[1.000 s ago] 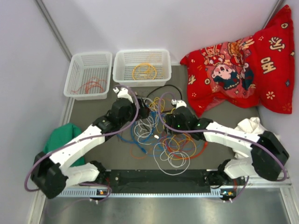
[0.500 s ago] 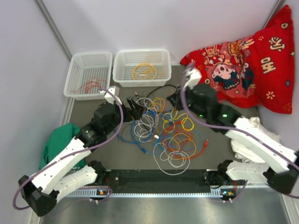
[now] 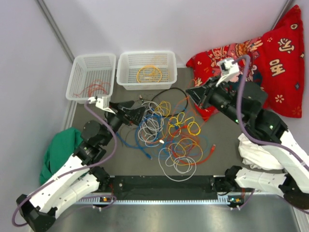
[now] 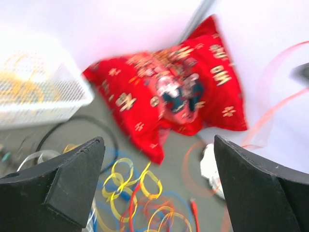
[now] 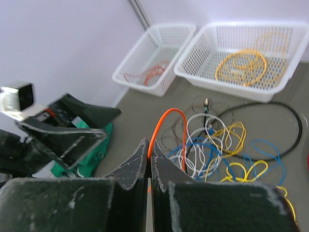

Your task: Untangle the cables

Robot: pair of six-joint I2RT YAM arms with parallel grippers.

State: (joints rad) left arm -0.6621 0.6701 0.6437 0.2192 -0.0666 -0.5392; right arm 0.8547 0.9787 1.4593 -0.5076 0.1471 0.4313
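The fingers (image 5: 129,169) of the right gripper (image 5: 148,149) are pressed flat together with an orange cable (image 5: 166,112) nipped between their tips. The strand arcs up out of the pinch and drops back into the heap. As I read it, the strand is held high and off to the upper right so that its length draws taut and shows where it crosses the others.

The left gripper (image 4: 158,145) is the opposite case: its fingers (image 4: 72,183) stand wide apart with nothing between them. From above it sits at the upper left edge of the heap, nose pointed into it. That looks like a waiting position, ready to pin down or take a neighbouring loop while the orange one is drawn free.

The cables (image 3: 166,133) lie in a loose knot at the middle of the table (image 3: 227,137). Yellow, blue, white and red loops overlap there, with a thin black ring (image 3: 179,92) along the knot's upper edge.

Two white baskets sit in the upper left. The right basket (image 3: 145,54) holds a coil of yellow cable, and the left basket (image 3: 77,72) holds a reddish strand. That suggests the freed cables are being sorted by colour, so the orange one probably belongs with the reddish strand.

The risk I see is the orange strand dragging white or blue loops up with it. A red cushion (image 3: 256,58) fills the upper right, close behind the raised arm.
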